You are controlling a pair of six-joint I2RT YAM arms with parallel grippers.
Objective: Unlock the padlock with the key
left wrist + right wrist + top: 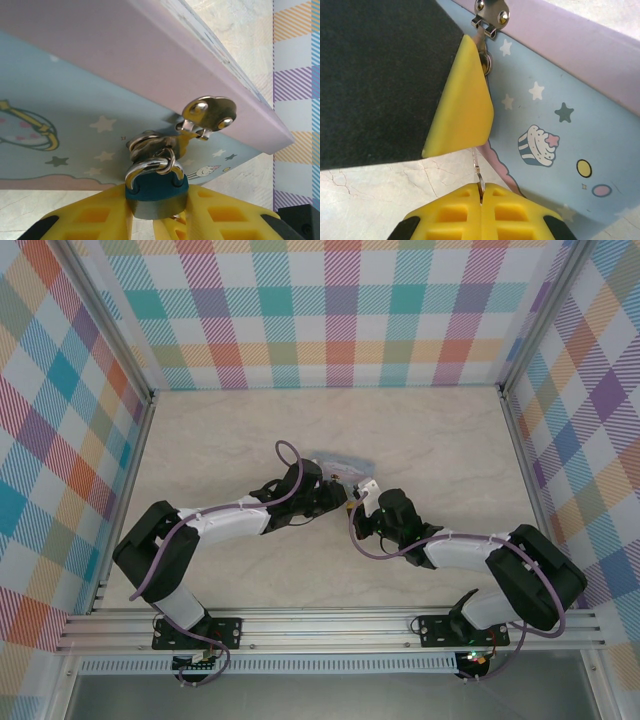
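The small dark-blue padlock hangs by its metal shackle from a ring on the pale blue tin. My left gripper is part open around the padlock's body, one yellow finger on each side. My right gripper is shut on the thin silvery key. The key points up toward the left gripper's yellow finger, and its tip is hidden behind that finger. A glint of metal shows under the padlock's base. In the top view both grippers, left and right, meet in front of the tin.
The tin has a pink lid edge and a silver hasp plate above the padlock. It lies mid-table on the pale marbled top. Plaid walls and metal rails enclose the table on three sides.
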